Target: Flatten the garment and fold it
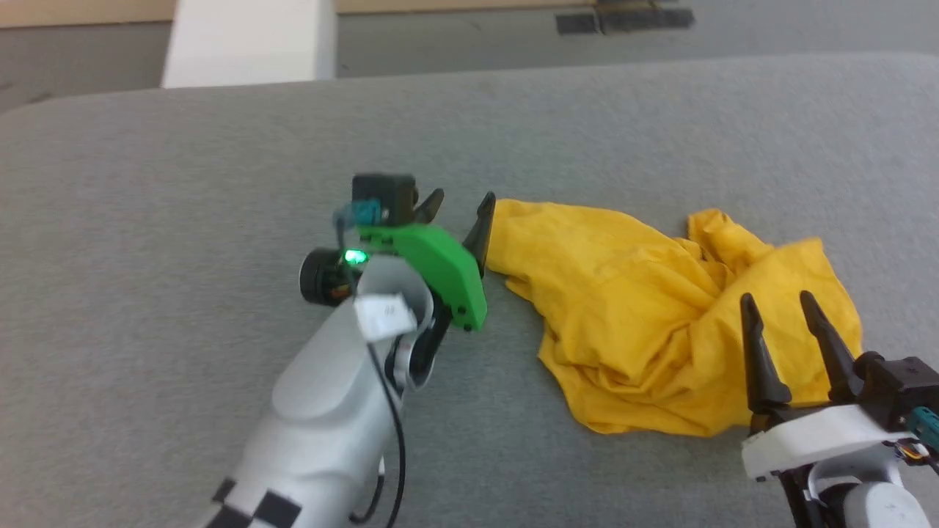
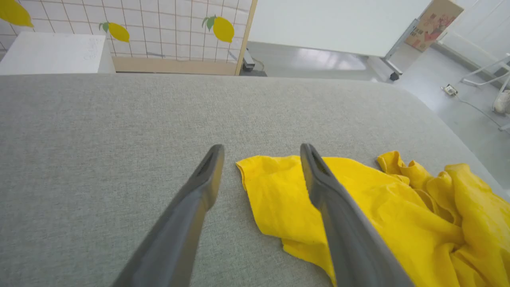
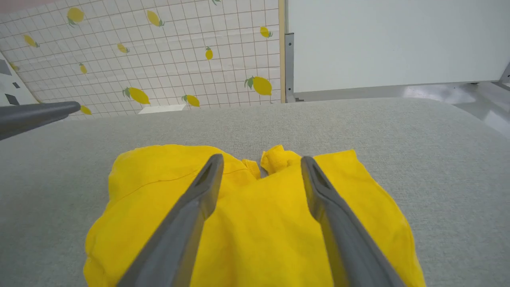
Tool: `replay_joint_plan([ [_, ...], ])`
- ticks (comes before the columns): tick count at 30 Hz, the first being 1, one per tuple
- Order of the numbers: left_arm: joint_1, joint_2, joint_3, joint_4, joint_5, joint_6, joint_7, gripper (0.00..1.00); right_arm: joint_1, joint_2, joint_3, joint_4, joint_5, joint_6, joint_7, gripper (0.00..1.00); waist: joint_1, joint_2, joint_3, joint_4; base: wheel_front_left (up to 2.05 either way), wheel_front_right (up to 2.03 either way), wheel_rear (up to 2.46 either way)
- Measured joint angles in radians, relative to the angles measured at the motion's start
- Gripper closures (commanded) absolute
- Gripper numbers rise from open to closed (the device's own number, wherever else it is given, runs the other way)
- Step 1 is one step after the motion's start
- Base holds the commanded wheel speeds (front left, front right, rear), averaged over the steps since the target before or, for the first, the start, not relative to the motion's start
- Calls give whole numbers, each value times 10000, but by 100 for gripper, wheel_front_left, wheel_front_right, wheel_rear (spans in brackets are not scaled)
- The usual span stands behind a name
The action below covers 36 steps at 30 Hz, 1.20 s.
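your right gripper sits closest to the lens, low on the right. its two dark fingers are spread wide and hold nothing, with the tips over the near right edge of the garment. the garment is a crumpled yellow heap on the grey padded table, right of centre. it is doubled over itself, and one flatter corner reaches left. your left gripper is at that corner, jaws also apart and empty. in its wrist view one finger crosses above the corner's edge and the other is over bare table.

i'd judge you're at the flattening stage, with nothing folded yet. to do it well, pinch one layer only at a hem or corner, not a bunch of folds. the left corner looks like a clean edge. the right side is tangled, so find a hem there first. then draw the arms apart, low over the table, so the cloth slides out.

writing: the small white tag on your left wrist is too blurred to read. so is the print on the cardboard box beyond. the wall panel carries lemons, no words.
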Motion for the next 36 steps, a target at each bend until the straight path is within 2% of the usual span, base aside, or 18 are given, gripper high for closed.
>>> replay_joint_plan([
  [8, -1334, -12, -951, 1956, -268, 826, 1900, 0, -373, 0, 370, 449, 313, 0, -332, 0, 0, 0, 710, -879, 0, 0, 0],
  [11, -1476, 2, -1312, 2481, -161, 851, 2690, 0, -394, -4, 380, 554, 410, 0, -430, 0, 0, 0, 898, -1104, 0, 0, 0],
  [14, -1759, 56, -1482, 2583, -280, 652, 3444, 2, -441, -4, 351, 589, 453, 0, -468, 0, 0, 0, 1038, -1210, 0, 0, 0],
  [15, -1847, 82, -1557, 2604, -293, 566, 3689, 67, -461, -6, 343, 591, 462, 0, -476, 0, 0, 0, 1049, -1206, 0, 0, 0],
  [16, -1918, 104, -1616, 2589, -334, 449, 3942, 100, -483, -6, 341, 593, 462, 0, -487, 0, 0, 0, 1049, -1186, 0, 0, 0],
  [19, -1820, 123, -1567, 2355, -483, 316, 3787, 100, -497, -2, 334, 573, 462, 0, -489, 0, 1, 0, 1022, -1058, 0, 0, 0],
  [23, -1048, 217, -1057, 1776, -612, 437, 2046, 100, -499, -2, 209, 481, 439, 0, -485, 0, 0, 0, 903, -737, 0, 0, 0],
  [26, -424, 711, -667, 1331, -671, 711, 1118, 100, -496, -4, 63, 368, 362, 0, -453, 0, 0, 0, 773, -447, 0, 0, 0],
  [30, 552, 1580, 36, 508, -966, 1170, 357, 100, -480, -2, -75, 205, 259, 0, -301, 0, 0, 0, 561, -1, 0, 0, 0],
  [34, 1848, 2366, 790, -512, -1287, 1814, 65, 100, -395, 0, -125, 33, 163, 0, -92, 0, 0, 0, 335, 489, 0, 0, 0],
  [35, 2220, 2533, 993, -792, -1442, 2000, 21, 100, -352, -4, -132, -6, 123, 0, -29, 0, 1, 0, 275, 616, 0, 0, 0],
  [36, 3267, 2934, 1490, -1488, -1737, 2568, -23, 100, -237, -2, -150, -92, 58, 0, 127, 0, 0, 0, 100, 959, 0, 0, 0],
])
